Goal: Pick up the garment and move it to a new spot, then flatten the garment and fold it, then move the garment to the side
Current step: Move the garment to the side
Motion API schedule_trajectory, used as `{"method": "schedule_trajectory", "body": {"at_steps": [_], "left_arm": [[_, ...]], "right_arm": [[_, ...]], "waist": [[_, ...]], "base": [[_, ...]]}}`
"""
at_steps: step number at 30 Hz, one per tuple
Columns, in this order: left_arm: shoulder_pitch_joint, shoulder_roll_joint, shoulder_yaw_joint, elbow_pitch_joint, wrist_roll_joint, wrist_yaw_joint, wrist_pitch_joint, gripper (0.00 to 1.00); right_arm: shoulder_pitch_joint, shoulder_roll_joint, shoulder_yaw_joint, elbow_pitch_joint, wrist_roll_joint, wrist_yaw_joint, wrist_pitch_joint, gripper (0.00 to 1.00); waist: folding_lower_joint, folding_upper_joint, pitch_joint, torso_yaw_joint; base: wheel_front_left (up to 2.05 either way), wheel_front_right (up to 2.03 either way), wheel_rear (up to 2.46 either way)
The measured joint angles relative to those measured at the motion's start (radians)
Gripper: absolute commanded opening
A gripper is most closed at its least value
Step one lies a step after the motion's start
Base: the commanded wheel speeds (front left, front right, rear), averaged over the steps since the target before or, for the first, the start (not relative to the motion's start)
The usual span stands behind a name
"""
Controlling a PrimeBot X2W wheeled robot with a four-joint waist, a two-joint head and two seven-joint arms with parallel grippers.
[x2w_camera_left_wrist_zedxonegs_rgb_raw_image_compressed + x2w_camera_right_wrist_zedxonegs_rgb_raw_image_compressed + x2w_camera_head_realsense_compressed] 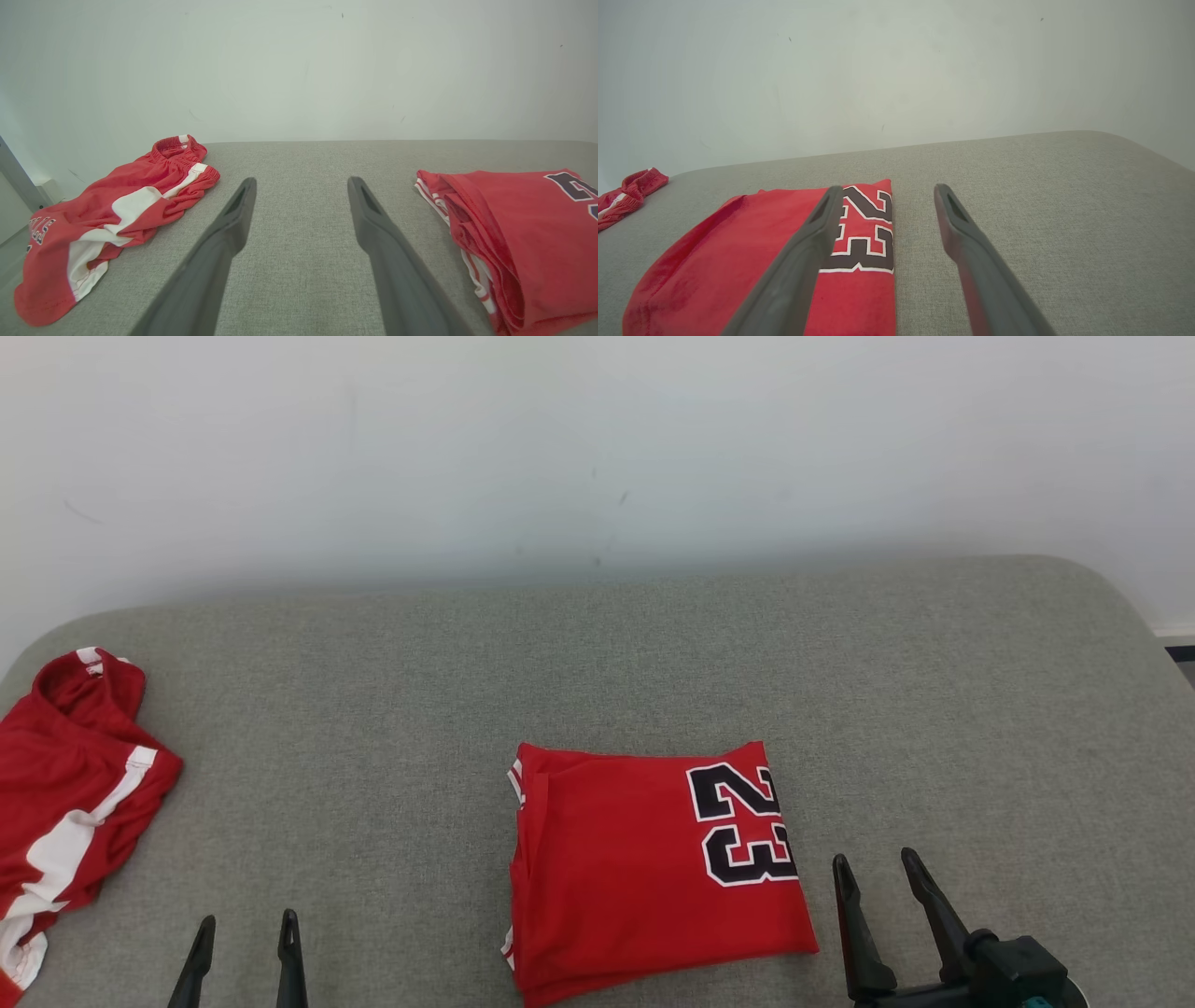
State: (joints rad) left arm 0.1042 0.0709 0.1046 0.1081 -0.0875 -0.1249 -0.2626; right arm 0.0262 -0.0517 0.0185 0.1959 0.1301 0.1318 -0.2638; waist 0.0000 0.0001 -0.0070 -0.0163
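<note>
1. At the front middle of the grey cushion (373, 709), the garment, a red jersey (644, 868), lies folded into a compact rectangular stack, flat on the fabric.
2. A black number 23 (742, 823) with a white outline faces up on the part of the jersey nearest the cushion's right end. The digits are turned sideways.
3. The side of the jersey facing the cushion's left end shows stacked folded layers with white-striped trim.
4. At the cushion's left end, a pair of red shorts (65, 803) with white stripes lies crumpled and unfolded, well apart from the jersey. The waistband points toward the cushion's rear edge.
5. The left gripper (248, 919) is over the cushion's front edge, left of the middle, above bare fabric between the shorts and the jersey. It touches neither garment. Its two dark fingers are spread wide and nothing lies between them.
6. The right gripper (873, 857) is over the cushion's front edge, right of the middle, just beside the numbered edge of the jersey with a strip of bare cushion between them. Its fingers are also spread wide and it has hold of nothing.
7. Whether either set of fingertips rests on the cushion or hangs just above it cannot be told.
8. Behind the cushion's rear edge stands a pale wall (597, 448) with a few small dark marks.
</note>
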Motion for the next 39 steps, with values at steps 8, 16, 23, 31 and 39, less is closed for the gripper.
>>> {"method": "schedule_trajectory", "body": {"at_steps": [8, 16, 23, 31, 39], "left_arm": [[0.003, -0.006, 0.002, -0.002, 0.006, 0.0, 0.0, 1.0], [-0.005, -0.01, -0.015, 0.007, 0.008, -0.004, 0.0, 1.0], [-0.032, -0.013, -0.038, 0.01, 0.008, -0.005, 0.0, 1.0], [-0.061, -0.014, -0.044, 0.017, 0.0, -0.006, 0.0, 1.0], [-0.077, -0.014, -0.037, 0.024, -0.001, -0.006, 0.0, 1.0]], "right_arm": [[-0.05, -0.001, 0.011, 0.035, -0.003, 0.0, 0.0, 1.0], [-0.22, -0.026, 0.032, 0.195, -0.003, 0.0, 0.021, 1.0], [-0.354, -0.039, 0.03, 0.374, -0.002, 0.0, 0.107, 1.0], [-0.419, -0.043, 0.035, 0.546, 0.011, 0.0, 0.13, 1.0], [-0.432, -0.035, 0.076, 0.654, 0.051, 0.0, 0.132, 1.0]], "waist": [[0.0001, 0.0, 0.001, -0.001], [0.0001, 0.0, 0.011, 0.019], [0.0001, 0.0, 0.04, 0.045], [0.0002, 0.0, 0.091, 0.067], [0.0001, 0.0, 0.112, 0.067]], "base": [[0.0, 0.0, 0.0], [0.0, 0.0, 0.0], [0.0, 0.0, 0.0], [0.0, 0.0, 0.0], [0.0, 0.0, 0.0]]}}
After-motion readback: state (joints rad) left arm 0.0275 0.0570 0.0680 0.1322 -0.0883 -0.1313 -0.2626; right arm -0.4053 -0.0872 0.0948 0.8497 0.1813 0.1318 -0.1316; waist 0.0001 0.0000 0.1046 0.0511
